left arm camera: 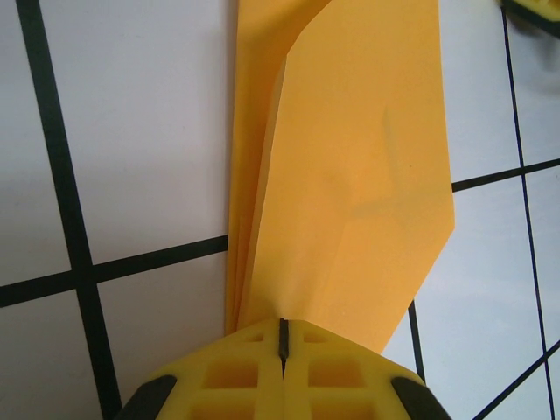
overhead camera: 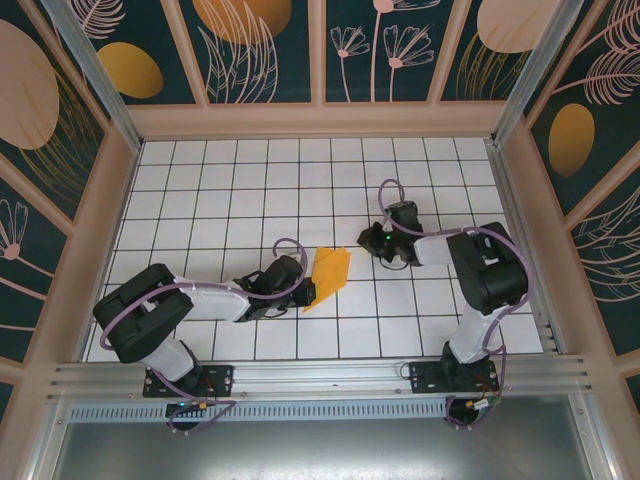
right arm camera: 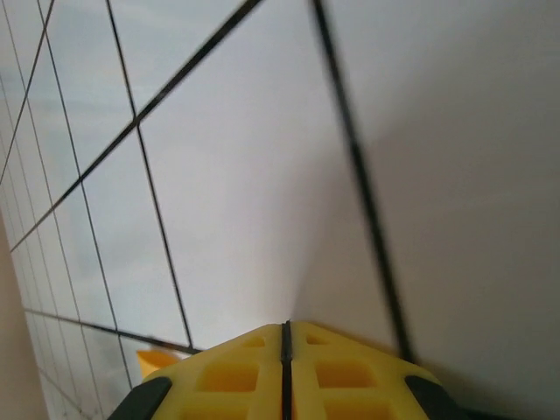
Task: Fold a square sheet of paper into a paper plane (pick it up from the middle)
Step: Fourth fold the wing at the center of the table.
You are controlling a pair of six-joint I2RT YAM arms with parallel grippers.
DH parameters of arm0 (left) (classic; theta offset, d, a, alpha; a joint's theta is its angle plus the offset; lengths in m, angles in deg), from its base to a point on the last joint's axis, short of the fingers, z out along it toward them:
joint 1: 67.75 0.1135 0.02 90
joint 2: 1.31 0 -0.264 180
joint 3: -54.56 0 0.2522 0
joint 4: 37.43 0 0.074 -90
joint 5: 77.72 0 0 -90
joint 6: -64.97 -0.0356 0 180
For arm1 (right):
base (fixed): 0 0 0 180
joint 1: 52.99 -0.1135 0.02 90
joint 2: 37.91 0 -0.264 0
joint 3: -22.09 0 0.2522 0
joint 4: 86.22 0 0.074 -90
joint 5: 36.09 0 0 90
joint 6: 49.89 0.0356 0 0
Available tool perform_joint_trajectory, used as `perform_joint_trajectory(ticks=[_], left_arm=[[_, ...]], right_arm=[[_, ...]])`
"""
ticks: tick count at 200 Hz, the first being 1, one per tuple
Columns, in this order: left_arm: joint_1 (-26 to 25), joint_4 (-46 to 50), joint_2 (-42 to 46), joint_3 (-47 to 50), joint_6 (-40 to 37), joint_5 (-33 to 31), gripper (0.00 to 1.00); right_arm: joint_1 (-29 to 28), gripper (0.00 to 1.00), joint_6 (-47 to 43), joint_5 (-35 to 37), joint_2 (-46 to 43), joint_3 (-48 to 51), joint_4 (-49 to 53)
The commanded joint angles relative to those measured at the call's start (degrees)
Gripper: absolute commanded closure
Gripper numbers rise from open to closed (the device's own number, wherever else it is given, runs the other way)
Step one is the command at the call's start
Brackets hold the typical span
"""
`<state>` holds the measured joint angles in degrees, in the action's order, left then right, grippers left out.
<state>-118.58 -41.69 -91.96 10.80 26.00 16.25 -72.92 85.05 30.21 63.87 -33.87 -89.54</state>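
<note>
The square sheet of paper point(overhead camera: 331, 273) is a folded, creased orange-yellow wedge lying on the white grid table point(overhead camera: 250, 190), near the middle. Its layered folds and long crease fill the left wrist view, where the paper point(left arm camera: 350, 175) runs away from the jaws. My left gripper point(overhead camera: 304, 291) is shut on the paper's near, narrow end point(left arm camera: 283, 337). My right gripper point(overhead camera: 372, 240) moves low over the table, just right of the paper and apart from it. It is nearly shut point(right arm camera: 285, 332) with nothing between the fingers.
Wooden walls with dark painted leaf panels point(overhead camera: 250, 50) enclose the table on three sides. A metal rail point(overhead camera: 320, 375) runs along the near edge by the arm bases. A yellow fingertip point(left arm camera: 534, 13) of the right gripper shows past the paper's far end.
</note>
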Motion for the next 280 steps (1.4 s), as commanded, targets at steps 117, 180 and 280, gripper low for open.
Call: perform_joint_trajectory(ticks=[117,180,280], left_arm=[[0.3,11.5,-5.0,-0.1,-2.4,1.1,1.00],[0.3,11.4,-3.8,1.4,-1.6,1.7,1.00],[0.2,10.5,-4.0,2.6,-1.0,1.3,1.00]], right_arm=[[-16.4,0.91,-0.2,1.9,0.7,-3.1,1.5],[-12.2,0.91,-4.0,8.1,5.5,-5.8,6.8],[-5.6,0.90,-6.1,6.3,-1.1,-8.0,9.7]])
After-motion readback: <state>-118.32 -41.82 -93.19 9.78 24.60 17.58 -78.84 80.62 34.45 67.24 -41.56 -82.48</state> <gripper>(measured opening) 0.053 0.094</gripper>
